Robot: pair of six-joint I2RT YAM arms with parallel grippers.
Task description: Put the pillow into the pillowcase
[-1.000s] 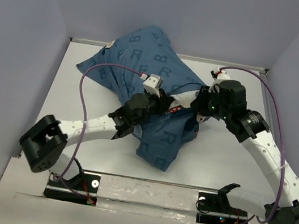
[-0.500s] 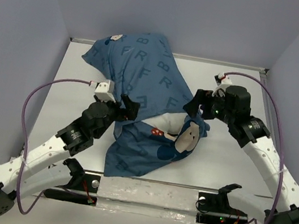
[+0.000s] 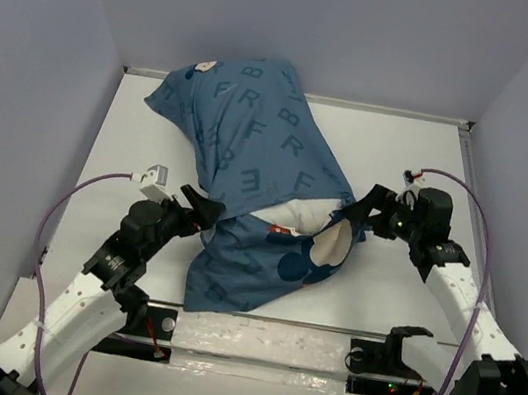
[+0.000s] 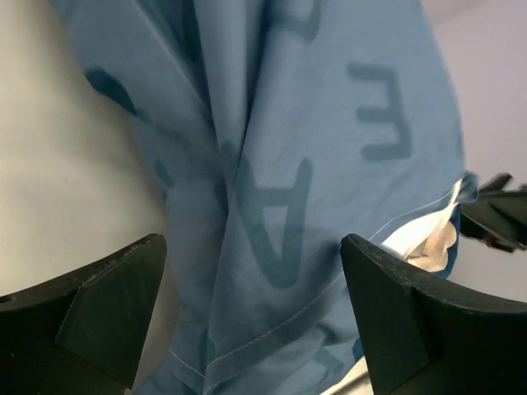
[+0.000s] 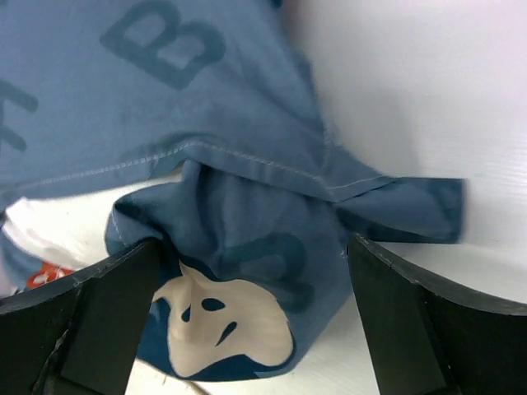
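One white counter [image 3: 412, 162] carries the dark blue pillowcase [image 3: 261, 156], lying diagonally from the far left corner toward the middle. The pillow [image 3: 294, 212] fills it, a white edge showing at the near opening. The left fingers [image 4: 90, 317] and right fingers [image 5: 95, 317] stand wide apart beside that opening, gripping nothing.

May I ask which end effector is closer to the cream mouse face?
The right end effector; the mouse face lies just before it, the left end effector farther off.
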